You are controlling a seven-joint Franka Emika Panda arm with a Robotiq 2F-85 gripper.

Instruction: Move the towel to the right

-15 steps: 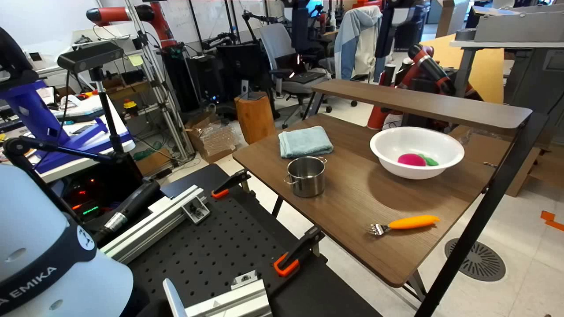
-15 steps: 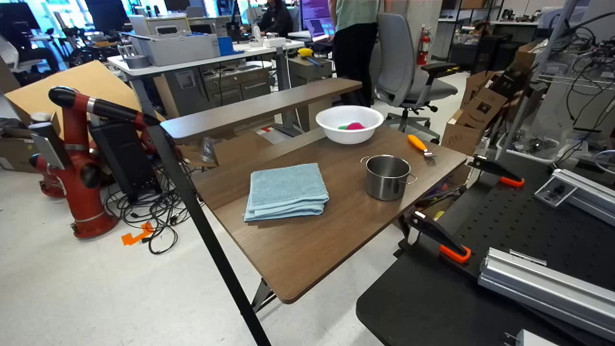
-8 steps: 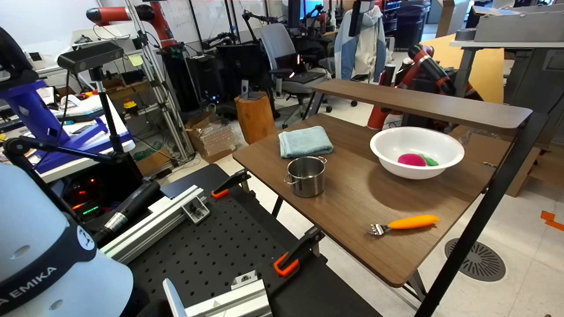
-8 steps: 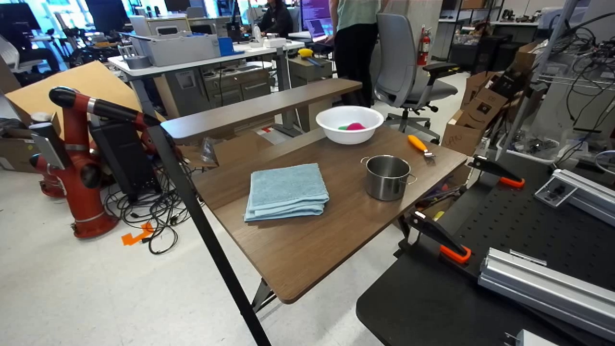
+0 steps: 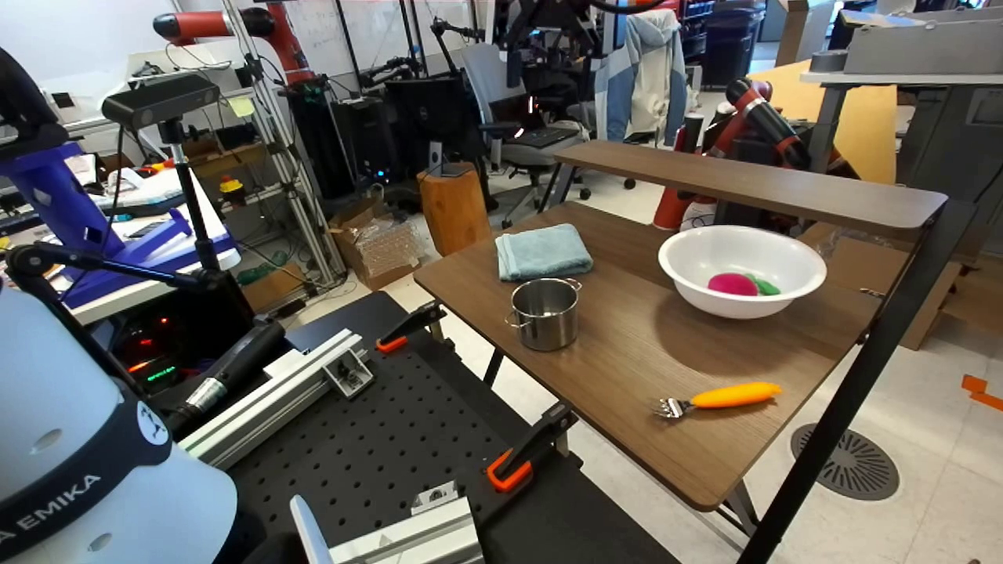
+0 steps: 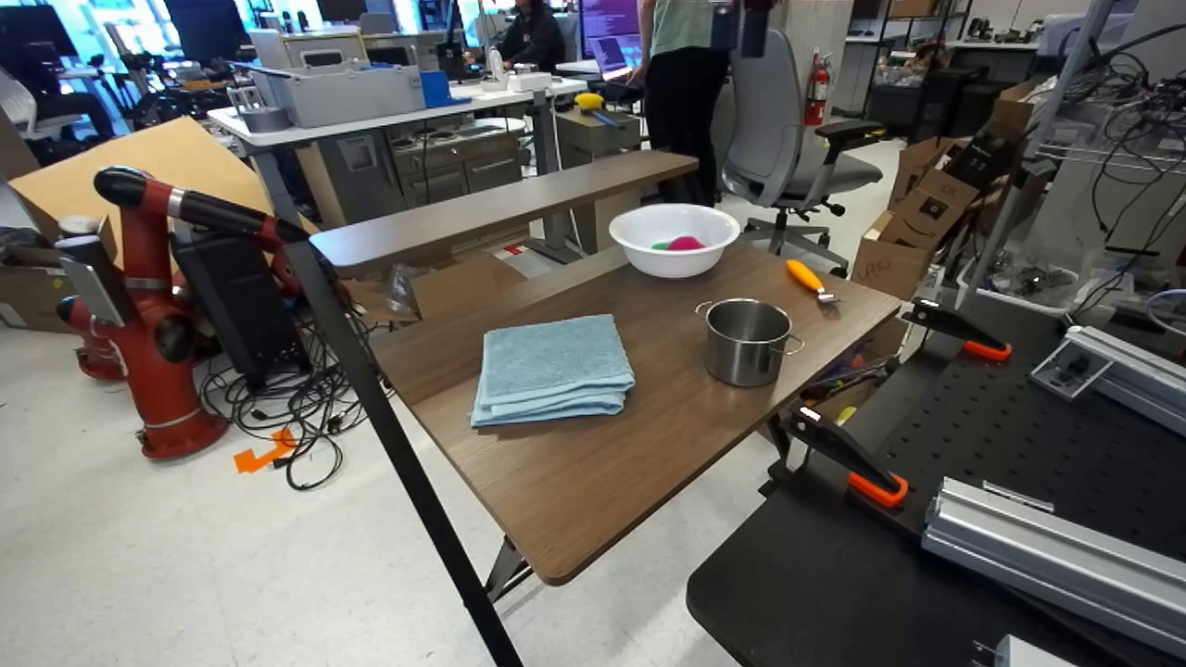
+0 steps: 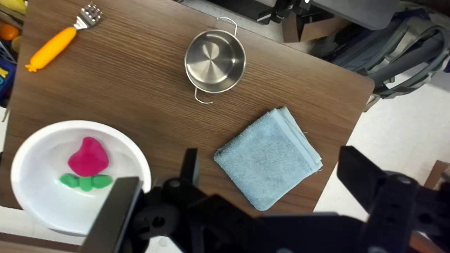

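Fingers spread wide and empty, well above a folded blue towel on the desk.
Approach seems the step in hand; next, likely, they must lower, pinch the towel and carry it right. It lies flat near a rounded desk corner, roughly square with no clear long axis, its layered edge facing that corner.
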